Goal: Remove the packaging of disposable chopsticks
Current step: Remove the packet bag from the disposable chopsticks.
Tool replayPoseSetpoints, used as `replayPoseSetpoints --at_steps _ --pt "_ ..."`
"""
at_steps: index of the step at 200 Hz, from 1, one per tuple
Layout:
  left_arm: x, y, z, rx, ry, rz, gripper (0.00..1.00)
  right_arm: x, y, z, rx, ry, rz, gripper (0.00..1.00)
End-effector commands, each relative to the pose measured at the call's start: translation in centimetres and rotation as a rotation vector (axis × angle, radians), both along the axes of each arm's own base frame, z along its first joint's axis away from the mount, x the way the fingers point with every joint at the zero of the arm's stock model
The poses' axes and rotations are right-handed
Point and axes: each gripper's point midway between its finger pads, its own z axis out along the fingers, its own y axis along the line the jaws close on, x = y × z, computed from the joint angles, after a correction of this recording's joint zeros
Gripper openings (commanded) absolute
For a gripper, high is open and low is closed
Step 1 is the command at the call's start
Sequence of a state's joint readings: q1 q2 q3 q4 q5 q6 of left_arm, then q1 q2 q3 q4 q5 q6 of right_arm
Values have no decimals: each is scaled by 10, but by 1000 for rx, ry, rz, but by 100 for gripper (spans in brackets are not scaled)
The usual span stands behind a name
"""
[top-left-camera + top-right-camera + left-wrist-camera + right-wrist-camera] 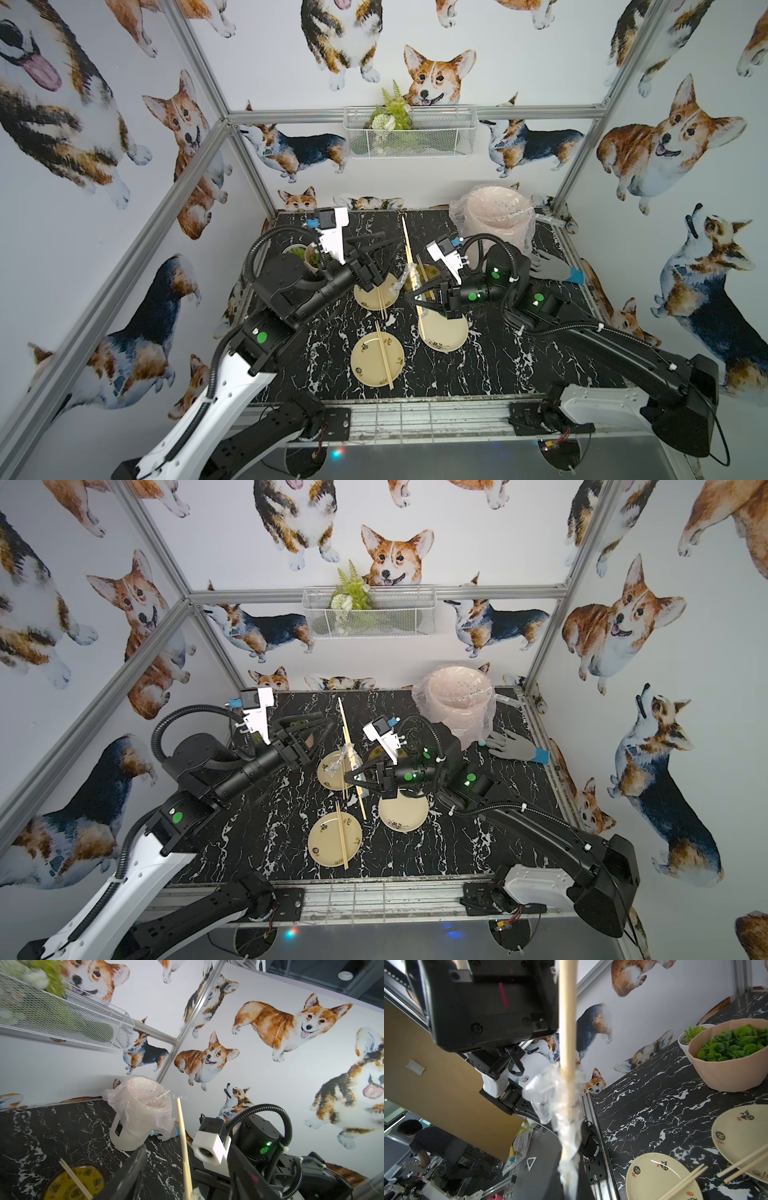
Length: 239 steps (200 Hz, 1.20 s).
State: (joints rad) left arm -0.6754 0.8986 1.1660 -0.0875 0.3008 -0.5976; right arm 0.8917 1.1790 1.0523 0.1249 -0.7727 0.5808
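Observation:
A pair of disposable chopsticks (406, 245) stands tilted over the middle of the table, pale wood bare along its upper length. The clear packaging (558, 1095) is crumpled down around the lower part (400, 280). My right gripper (409, 297) is shut on that bunched sleeve with the sticks inside it, above the plates. My left gripper (390, 243) is open beside the upper part of the sticks. In the left wrist view the chopsticks (182, 1130) rise between its spread fingers (133, 1172) without touching either one.
Three cream plates (365, 365) (446, 336) (368, 297) lie mid-table, two with bare chopsticks across them. A yellow bowl (62, 1184) also holds a pair. A pink bin with a clear liner (494, 220) stands back right, a grey glove (548, 270) beside it. Potted plants (726, 1059) stand back left.

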Motion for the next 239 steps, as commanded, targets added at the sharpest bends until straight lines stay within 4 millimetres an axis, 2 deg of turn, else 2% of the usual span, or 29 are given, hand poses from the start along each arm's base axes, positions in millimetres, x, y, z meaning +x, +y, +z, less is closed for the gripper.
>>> replayPoseSetpoints --at_steps 1,22,30,58,69,98,116,123,130,135,143,150,161,171,192,216,239 --pt "-20 -26 2 -32 18 -210 62 -8 -1 22 83 -94 37 0" --pt "-23 -34 -1 -52 29 -269 52 -7 -1 23 71 -94 30 0" --pt "-23 -35 -2 -51 30 -274 46 -6 -1 23 70 -94 28 0" --pt "-22 -37 -3 -40 33 -281 19 -6 -1 21 65 -91 24 0" --pt "-20 -37 -4 -33 40 -272 0 -4 -1 19 57 -91 14 0" --pt "-10 -27 -2 -22 40 -180 0 -3 -1 7 18 -72 8 0" --pt "-2 -15 4 -35 25 -89 0 -6 0 -8 -25 -50 18 0" --pt "1 -8 7 -45 20 -49 0 -8 0 -14 -40 -40 24 12" --pt "4 -4 9 -49 17 -21 0 -10 0 -17 -48 -33 30 36" --pt "5 0 11 -52 12 -3 0 -11 -1 -19 -54 -30 28 49" --pt "6 4 14 -58 5 22 0 -11 -5 -23 -63 -37 12 59" --pt "6 9 17 -63 -1 47 0 -11 -8 -28 -77 -53 -9 61" --pt "7 16 19 -70 -6 81 0 -14 -19 -30 -79 -95 -45 58" --pt "7 22 21 -74 -13 104 0 -15 -25 -33 -80 -116 -65 51" --pt "6 27 26 -88 -23 119 0 -23 -30 -32 -51 -127 -51 20" --pt "4 27 31 -120 -28 113 0 -35 -22 -23 -2 -127 3 0" --pt "1 27 37 -153 -36 96 0 -35 -14 -28 1 -119 21 0"
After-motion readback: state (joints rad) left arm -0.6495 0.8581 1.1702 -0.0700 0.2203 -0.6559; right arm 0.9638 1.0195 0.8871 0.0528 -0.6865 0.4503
